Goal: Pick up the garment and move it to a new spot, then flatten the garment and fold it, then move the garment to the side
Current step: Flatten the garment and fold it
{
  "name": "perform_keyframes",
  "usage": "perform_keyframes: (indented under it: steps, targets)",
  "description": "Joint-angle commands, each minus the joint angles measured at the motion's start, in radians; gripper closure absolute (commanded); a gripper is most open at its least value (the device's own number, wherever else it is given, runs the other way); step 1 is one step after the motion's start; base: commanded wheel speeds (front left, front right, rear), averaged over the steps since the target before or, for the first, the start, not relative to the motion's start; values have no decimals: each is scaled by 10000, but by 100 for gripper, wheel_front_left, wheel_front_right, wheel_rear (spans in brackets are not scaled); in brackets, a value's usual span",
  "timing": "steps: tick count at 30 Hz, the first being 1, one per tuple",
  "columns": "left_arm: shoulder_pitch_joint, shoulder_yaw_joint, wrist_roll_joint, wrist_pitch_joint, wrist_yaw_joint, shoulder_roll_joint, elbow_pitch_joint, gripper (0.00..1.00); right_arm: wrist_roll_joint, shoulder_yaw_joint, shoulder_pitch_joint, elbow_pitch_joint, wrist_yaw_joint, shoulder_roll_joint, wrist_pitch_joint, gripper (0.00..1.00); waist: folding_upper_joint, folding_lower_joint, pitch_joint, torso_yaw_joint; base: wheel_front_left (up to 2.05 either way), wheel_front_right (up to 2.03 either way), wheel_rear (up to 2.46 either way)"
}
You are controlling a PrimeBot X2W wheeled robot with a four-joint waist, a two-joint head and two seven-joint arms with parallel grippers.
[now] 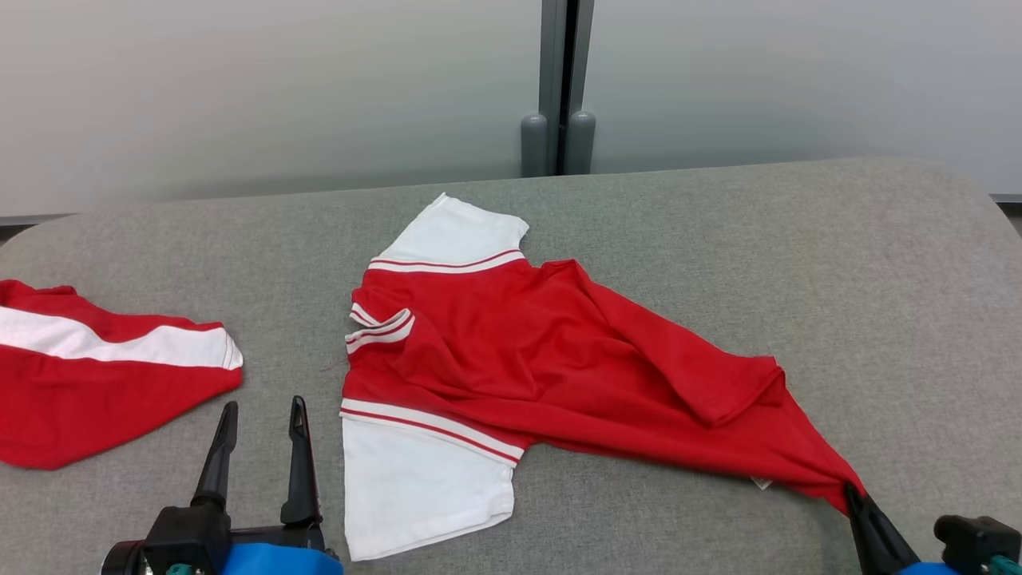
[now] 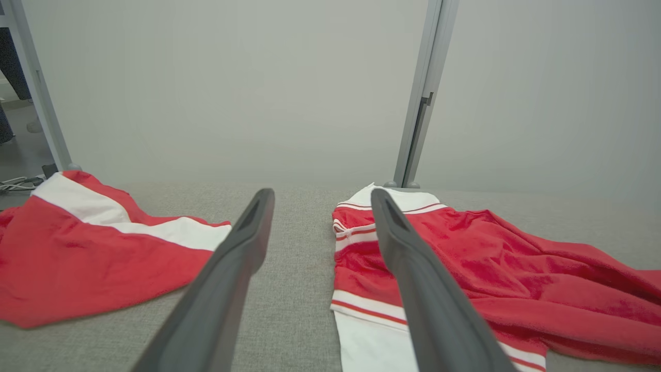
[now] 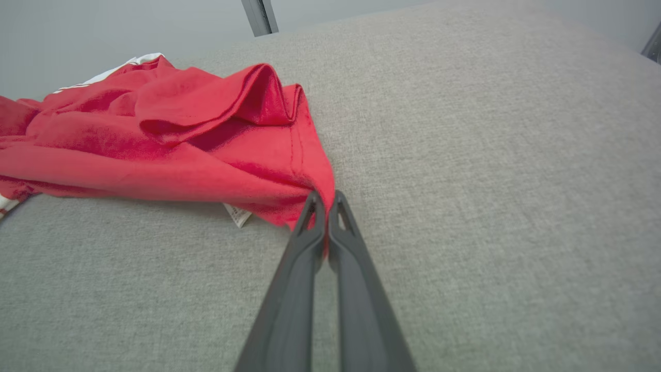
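Clenched right hand (image 3: 324, 205) grips the hem corner of garment (image 1: 543, 351). Its long axis runs up-left toward left hand (image 1: 262, 415), spread empty beside white sleeve (image 1: 415, 479).

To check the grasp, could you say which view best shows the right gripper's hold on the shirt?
Right wrist view: up close, the right gripper is shut on the shirt's corner. Head view shows it small, at the edge; left wrist view shows the shirt's sleeves.

No text can be read. The small white tag (image 3: 237, 215) at the hem of the garment (image 3: 155, 139), beside the right end effector (image 3: 324, 199), is illegible.
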Motion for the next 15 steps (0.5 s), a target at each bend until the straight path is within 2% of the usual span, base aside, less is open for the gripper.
perform_keyframes:
  steps: [1, 5, 9, 11, 12, 13, 15]
  targets:
    - [77, 19, -37, 1, -67, -6, 17, 0, 271, 82, 274, -262, 1, -197, 85, 100, 0, 1, -66, -43, 0, 0, 0]
    - [145, 38, -26, 1, -74, -4, 32, 0, 1010, 201, 867, -986, 1, -545, 506, 100, 0, 1, -144, -59, 0, 0, 0]
    - [194, 86, 11, 1, -126, -4, 3, 0, 1817, 158, 1327, -1569, 1, -626, 1079, 100, 0, 1, -175, -69, 0, 0, 0]
    - [246, 112, 18, 1, -121, -4, -21, 0, 1835, 217, 1484, -1614, 1, -772, 1404, 97, 0, 1, -181, -90, 0, 0, 0]
    - [250, 102, 23, 1, -121, -6, -22, 0, 1713, 212, 1487, -1664, 1, -828, 1412, 10, 0, 1, -181, -92, 0, 0, 0]
    - [240, 92, 27, 1, -129, -4, -13, 0, 1548, 172, 1460, -1638, 1, -861, 1381, 0, 0, 1, -176, -83, 0, 0, 0]
    - [214, 69, 38, 1, -137, -4, 4, 0, 1182, 53, 1300, -1580, 1, -891, 1202, 0, 0, 1, -157, -65, 0, 0, 0]
